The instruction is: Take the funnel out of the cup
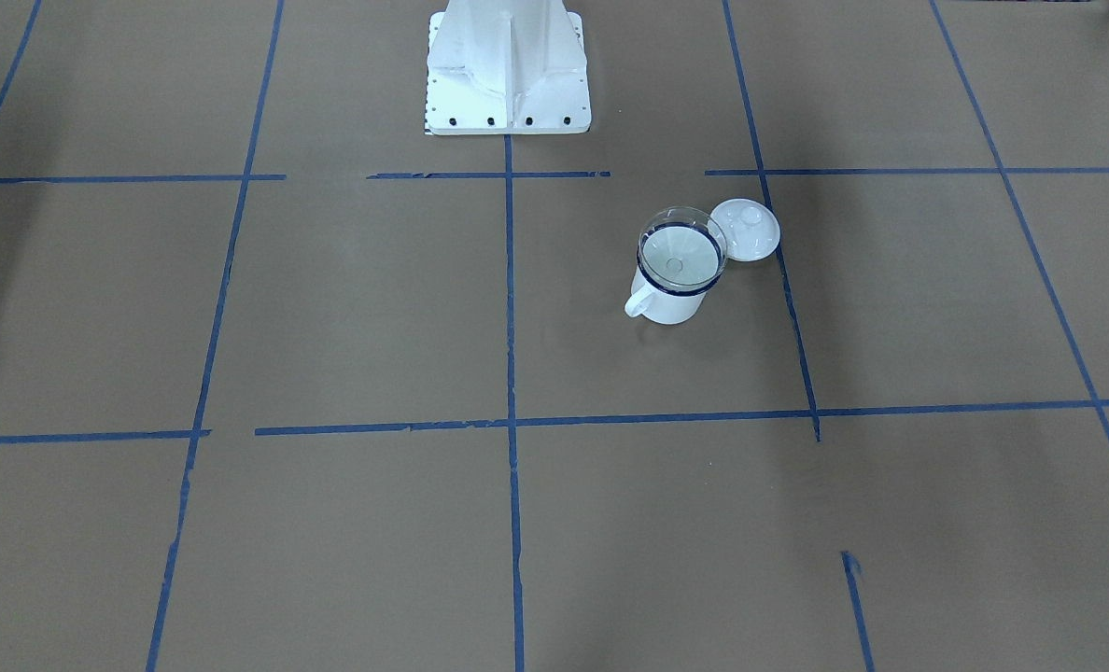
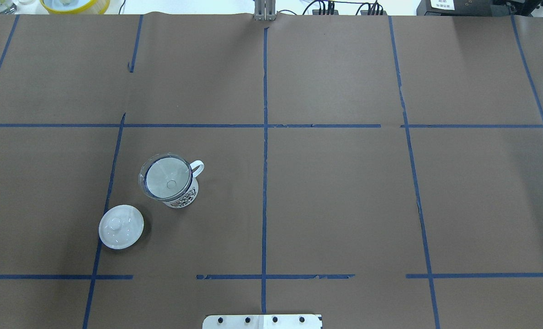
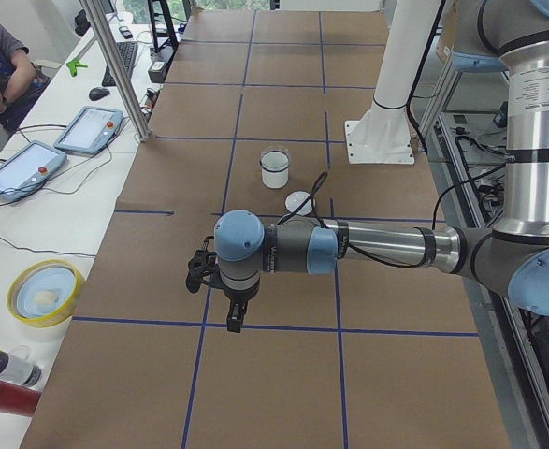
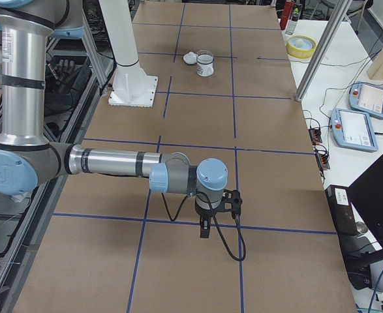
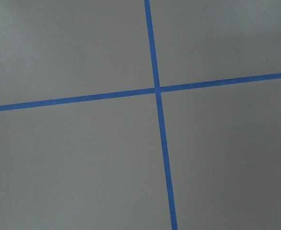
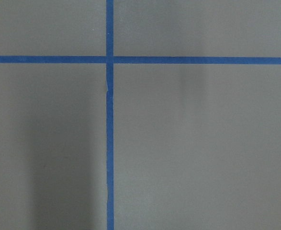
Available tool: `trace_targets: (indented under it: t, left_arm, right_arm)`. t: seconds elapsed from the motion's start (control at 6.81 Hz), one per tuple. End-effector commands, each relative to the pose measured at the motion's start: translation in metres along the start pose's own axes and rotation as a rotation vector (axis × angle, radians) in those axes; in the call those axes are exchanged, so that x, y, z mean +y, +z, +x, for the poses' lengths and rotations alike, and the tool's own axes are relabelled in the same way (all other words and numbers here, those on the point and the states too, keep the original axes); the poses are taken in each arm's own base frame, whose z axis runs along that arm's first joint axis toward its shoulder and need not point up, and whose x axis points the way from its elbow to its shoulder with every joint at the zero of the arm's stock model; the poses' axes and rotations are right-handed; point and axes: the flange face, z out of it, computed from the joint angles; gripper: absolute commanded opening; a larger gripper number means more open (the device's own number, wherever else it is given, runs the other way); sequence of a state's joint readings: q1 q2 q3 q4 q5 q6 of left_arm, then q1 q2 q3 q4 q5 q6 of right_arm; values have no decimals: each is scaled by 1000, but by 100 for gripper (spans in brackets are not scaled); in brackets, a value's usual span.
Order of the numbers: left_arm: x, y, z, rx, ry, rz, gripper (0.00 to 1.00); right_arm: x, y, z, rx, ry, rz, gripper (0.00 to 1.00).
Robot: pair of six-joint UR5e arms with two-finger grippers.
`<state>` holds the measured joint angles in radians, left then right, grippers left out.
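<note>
Front: the funnel (image 1: 679, 254) sits in the cup (image 1: 671, 306) on the table (image 1: 330, 327), with a lid (image 1: 746, 230) just beside. Left side: the left fingers (image 3: 235, 320) hang above the table; open or closed, cannot tell. Right side: the right fingers (image 4: 204, 229) likewise.

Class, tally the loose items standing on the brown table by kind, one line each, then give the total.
Clear funnel: 1
White enamel mug: 1
White knobbed lid: 1
Total: 3
</note>
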<state>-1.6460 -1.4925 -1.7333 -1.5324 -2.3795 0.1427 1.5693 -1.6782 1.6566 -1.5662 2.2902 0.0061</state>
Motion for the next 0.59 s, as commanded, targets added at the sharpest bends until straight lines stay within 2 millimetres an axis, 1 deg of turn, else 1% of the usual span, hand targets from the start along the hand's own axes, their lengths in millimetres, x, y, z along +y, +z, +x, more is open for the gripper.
trace_targets:
  t: [0.0, 0.15, 0.29, 0.44]
  left_arm:
    - [-1, -1, 1, 1, 2, 2, 100]
    - [-2, -9, 8, -3, 17, 18, 100]
    - [-7, -18, 19, -4, 42, 39, 100]
    - [-29, -35, 34, -11, 76, 75, 100]
  right_arm:
    - [0, 1, 0, 0, 1, -1, 100]
    - [0, 0, 0, 0, 0, 0, 100]
    - [0, 0, 0, 0, 0, 0, 100]
    - [0, 0, 0, 0, 0, 0, 100]
